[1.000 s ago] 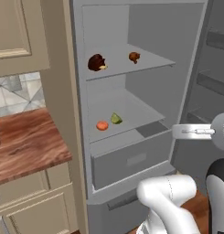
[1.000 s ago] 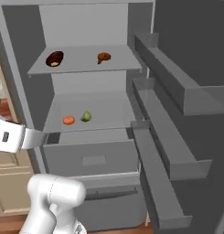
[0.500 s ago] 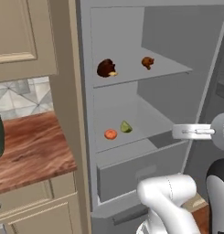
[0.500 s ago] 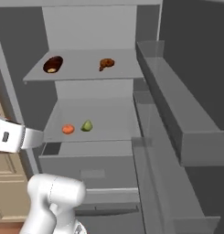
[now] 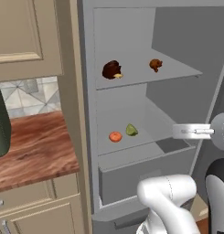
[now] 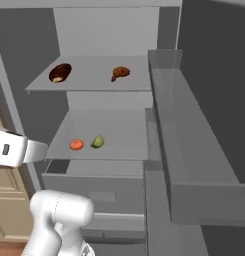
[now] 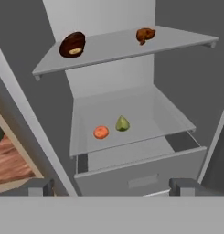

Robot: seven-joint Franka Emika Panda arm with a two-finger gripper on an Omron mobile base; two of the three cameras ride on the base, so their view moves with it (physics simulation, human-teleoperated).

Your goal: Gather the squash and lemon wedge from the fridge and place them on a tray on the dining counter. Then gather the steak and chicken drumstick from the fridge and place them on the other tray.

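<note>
Base views flank open fridge (image 5: pixel 145 114) from left, right; hand view faces its shelves, closer; all share them.

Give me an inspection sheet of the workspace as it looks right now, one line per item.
Surface: fridge open, two shelves above a drawer.
Job's things: lemon wedge and a small orange squash side by side, apart, on the lower shelf; dark steak and brown drumstick apart on the upper shelf.
Clutter: nothing seen in the fridge; a dark green thing on the wood counter to the left.
Grippers: gripper open, empty, short of the shelves.
Cables: nothing seen.
Surroundings: beige cabinets, tiled wall.
</note>
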